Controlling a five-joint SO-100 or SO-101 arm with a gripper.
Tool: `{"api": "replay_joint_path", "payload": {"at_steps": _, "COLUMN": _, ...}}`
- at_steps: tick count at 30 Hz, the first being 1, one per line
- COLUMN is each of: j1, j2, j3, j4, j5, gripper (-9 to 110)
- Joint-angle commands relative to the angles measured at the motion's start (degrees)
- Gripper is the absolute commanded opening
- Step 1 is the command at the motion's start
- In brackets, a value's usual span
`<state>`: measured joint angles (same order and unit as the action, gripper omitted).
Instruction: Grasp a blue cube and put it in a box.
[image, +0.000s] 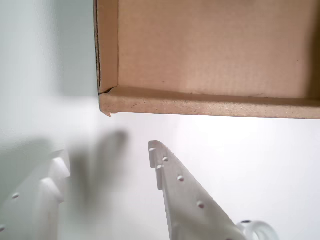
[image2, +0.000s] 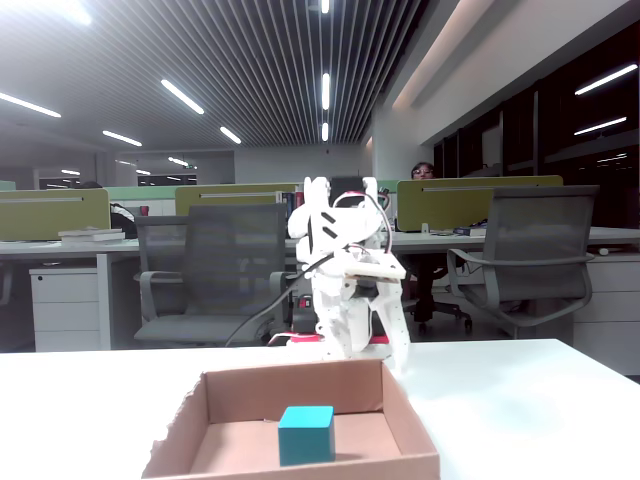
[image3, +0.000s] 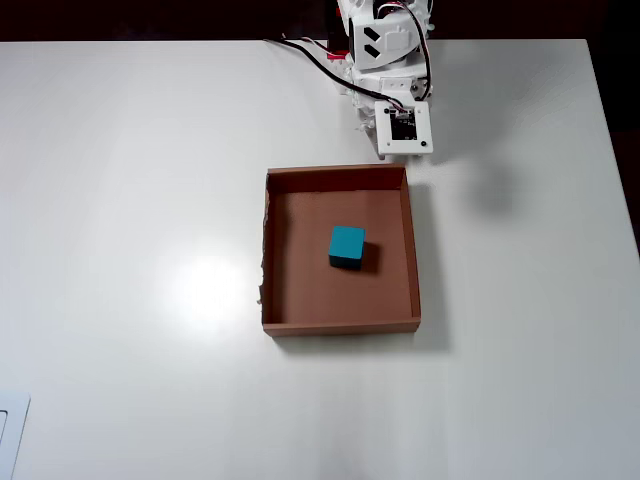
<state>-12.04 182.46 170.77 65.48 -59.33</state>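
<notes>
The blue cube (image3: 347, 246) rests on the floor of the box (image3: 340, 326), a little past its middle toward the arm, and the fixed view shows the cube (image2: 305, 435) standing upright inside the box (image2: 225, 400). My gripper (image: 107, 155) is open and empty, its white fingers (image: 182, 185) hovering over bare table just outside the box's near wall (image: 200, 105). The wrist view does not show the cube. In the fixed view the gripper (image2: 372, 345) hangs behind the box's far wall. From overhead the arm (image3: 400, 125) sits folded at the box's top right corner.
The box's left wall (image3: 264, 250) is ragged in the overhead view. White table (image3: 130, 200) spreads on all sides of the box. A flat white object (image3: 10, 435) lies at the bottom left corner. Office chairs (image2: 210, 270) and desks stand behind the table.
</notes>
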Motion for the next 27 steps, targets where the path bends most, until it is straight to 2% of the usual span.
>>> {"api": "replay_joint_path", "payload": {"at_steps": 1, "j1": -0.53, "j2": -0.09, "j3": -0.53, "j4": 1.14, "j5": -1.85, "gripper": 18}}
{"api": "replay_joint_path", "payload": {"at_steps": 15, "j1": -0.7, "j2": -0.09, "j3": -0.44, "j4": 5.54, "j5": -0.97, "gripper": 19}}
{"api": "replay_joint_path", "payload": {"at_steps": 27, "j1": 0.26, "j2": -0.09, "j3": -0.44, "j4": 5.8, "j5": 0.0, "gripper": 25}}
